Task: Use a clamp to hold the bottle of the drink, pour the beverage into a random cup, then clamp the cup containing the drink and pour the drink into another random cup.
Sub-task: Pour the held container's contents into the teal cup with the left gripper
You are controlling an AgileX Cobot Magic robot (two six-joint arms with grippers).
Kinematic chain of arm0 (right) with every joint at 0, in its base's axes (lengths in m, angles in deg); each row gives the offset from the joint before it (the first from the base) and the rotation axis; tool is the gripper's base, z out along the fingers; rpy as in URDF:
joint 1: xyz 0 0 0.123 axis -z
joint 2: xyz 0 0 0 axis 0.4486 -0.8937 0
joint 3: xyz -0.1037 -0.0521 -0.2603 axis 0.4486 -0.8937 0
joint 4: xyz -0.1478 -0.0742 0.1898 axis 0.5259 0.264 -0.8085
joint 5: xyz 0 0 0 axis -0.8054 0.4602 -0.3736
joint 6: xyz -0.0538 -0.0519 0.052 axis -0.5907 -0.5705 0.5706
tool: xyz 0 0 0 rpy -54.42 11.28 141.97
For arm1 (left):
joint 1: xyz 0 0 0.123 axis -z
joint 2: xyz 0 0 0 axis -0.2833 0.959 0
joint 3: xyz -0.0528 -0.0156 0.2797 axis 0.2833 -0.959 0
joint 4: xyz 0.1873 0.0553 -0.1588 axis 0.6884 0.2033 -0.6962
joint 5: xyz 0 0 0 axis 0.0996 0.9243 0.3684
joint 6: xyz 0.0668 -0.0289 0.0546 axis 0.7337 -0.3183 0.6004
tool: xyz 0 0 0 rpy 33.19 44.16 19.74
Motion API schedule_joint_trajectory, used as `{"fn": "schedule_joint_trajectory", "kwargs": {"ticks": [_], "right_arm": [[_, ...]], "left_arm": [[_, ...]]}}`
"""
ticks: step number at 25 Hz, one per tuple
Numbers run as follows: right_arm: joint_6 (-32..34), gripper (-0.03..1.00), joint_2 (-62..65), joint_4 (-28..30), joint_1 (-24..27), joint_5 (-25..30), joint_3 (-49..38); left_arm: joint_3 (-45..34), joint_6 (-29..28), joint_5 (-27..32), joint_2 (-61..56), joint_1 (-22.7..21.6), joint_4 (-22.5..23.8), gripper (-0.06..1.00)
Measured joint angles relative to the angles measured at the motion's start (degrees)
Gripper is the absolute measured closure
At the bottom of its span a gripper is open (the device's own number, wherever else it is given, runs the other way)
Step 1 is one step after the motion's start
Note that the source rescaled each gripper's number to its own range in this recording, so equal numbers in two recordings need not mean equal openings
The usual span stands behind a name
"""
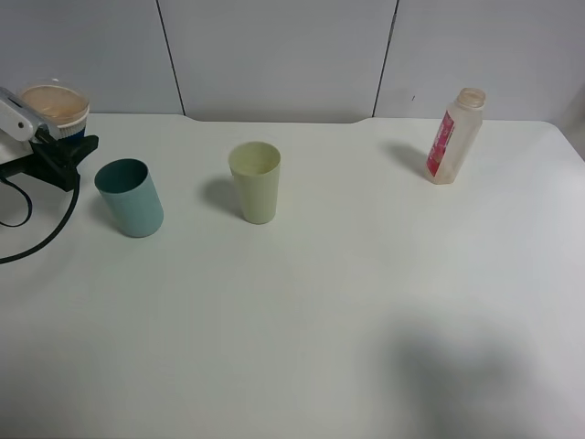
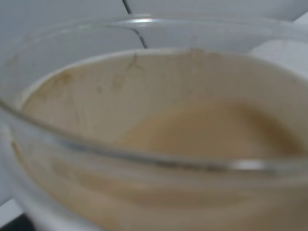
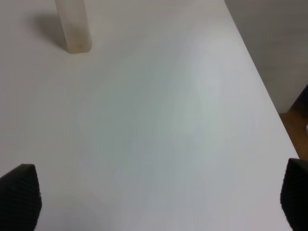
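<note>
**Exterior high:** The left gripper (image 1: pixel 66 154) is at the far left edge of the table (image 1: pixel 347 302), clamped on a clear cup (image 1: pixel 55 103) of beige drink. A teal cup (image 1: pixel 130 198) stands just beside it. A pale green cup (image 1: pixel 255 181) is upright further right. The bottle (image 1: pixel 454 137) is uncapped, has a pink label, and stands at the back right, well apart from the cups. A black cable (image 1: pixel 37 240) loops along the left edge.

**Left wrist:** The blurred clear cup (image 2: pixel 154 159) fills the view. It holds beige liquid, with residue on the wall above it.

**Right wrist:** The right gripper (image 3: pixel 156 195) is spread wide and holds nothing. Bare table lies between its black fingertips (image 3: pixel 19 192). The bottle base (image 3: pixel 73 29) stands ahead, well apart.
</note>
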Motion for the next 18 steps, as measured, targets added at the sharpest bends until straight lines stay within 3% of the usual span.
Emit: {"fn": "schedule_joint_trajectory", "kwargs": {"ticks": [9, 18], "right_arm": [[0.0, -0.03, 0.0, 0.0, 0.0, 0.0, 0.0], [0.0, -0.03, 0.0, 0.0, 0.0, 0.0, 0.0]], "left_arm": [[0.0, 1.6, -2.0, 1.3, 0.6, -0.7, 0.94], [0.0, 8.2, -2.0, 1.3, 0.6, 0.6, 0.94]]}}
